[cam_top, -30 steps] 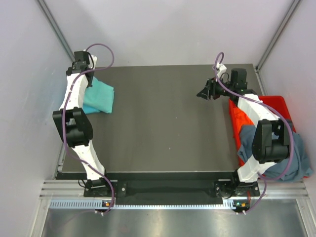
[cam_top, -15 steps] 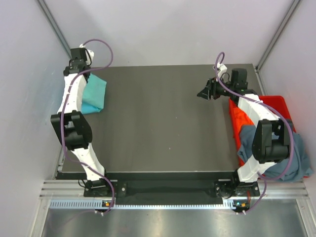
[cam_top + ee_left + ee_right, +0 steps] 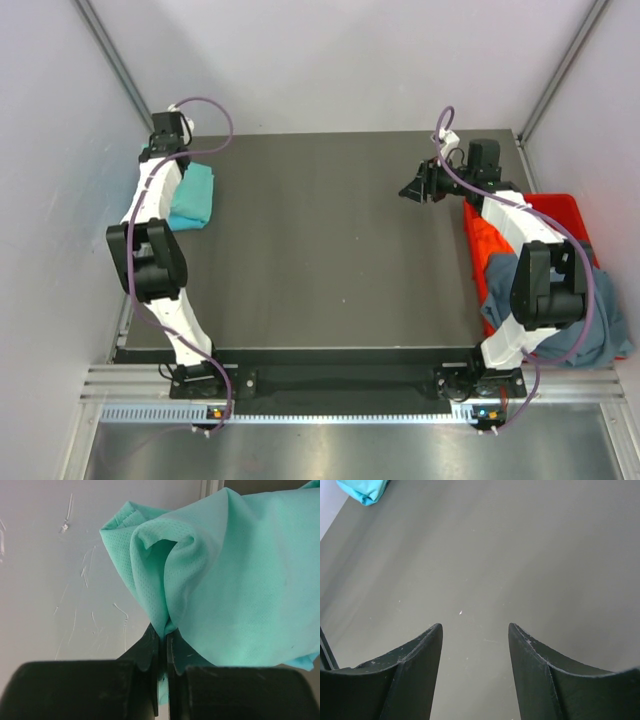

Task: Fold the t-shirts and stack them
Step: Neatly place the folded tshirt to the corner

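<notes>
The mint-teal t-shirt lies folded at the table's far left edge, with a brighter cyan-blue layer showing under its near edge. My left gripper is at the shirt's far corner. In the left wrist view this gripper is shut on a bunched fold of the mint-teal shirt. My right gripper hovers open and empty over the far right of the table, and its wrist view shows bare table between the fingers. The slate grey-blue shirt hangs over the crate's near end.
A red plastic crate stands off the table's right edge, holding an orange cloth. The dark table spans the middle. White walls close in at the left and back. The folded pile's corner shows in the right wrist view.
My left gripper has pulled the mint-teal shirt leftwards, so the pile is narrower and closer to the left edge. The right arm has not moved.
</notes>
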Tool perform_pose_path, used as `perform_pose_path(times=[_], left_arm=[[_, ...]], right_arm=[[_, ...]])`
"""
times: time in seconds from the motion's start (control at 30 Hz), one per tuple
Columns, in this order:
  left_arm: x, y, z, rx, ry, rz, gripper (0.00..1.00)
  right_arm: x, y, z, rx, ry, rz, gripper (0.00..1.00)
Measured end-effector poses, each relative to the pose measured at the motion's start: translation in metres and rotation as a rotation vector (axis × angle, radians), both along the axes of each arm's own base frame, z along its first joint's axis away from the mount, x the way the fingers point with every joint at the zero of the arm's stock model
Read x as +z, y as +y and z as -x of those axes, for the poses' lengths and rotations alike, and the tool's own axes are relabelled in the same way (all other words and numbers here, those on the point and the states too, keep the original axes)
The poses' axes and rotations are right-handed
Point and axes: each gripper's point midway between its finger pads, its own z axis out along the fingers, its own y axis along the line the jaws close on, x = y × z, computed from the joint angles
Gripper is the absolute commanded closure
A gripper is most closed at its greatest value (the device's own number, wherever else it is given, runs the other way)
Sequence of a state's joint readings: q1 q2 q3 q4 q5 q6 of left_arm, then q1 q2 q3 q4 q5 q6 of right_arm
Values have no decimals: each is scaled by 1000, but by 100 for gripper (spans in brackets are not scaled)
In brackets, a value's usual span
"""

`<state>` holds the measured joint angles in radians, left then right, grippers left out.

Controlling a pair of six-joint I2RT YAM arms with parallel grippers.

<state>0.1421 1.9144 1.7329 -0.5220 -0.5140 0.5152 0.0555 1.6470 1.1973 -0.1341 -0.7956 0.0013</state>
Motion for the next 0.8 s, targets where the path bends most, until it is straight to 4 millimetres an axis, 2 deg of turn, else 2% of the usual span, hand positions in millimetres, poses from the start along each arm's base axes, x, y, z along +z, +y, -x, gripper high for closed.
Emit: perform_pose_path(times=[0.37, 0.63, 0.8], left_arm=[[-22, 20, -15, 61, -10, -116, 100], [-65, 32, -15, 98, 52, -185, 100], [-79, 41, -17, 115, 64, -201, 100]], right_arm=[[-3, -5, 0, -10, 8, -2, 44], [-4, -6, 0, -10, 6, -4, 44], [-4, -6, 0, -10, 6, -4, 44]])
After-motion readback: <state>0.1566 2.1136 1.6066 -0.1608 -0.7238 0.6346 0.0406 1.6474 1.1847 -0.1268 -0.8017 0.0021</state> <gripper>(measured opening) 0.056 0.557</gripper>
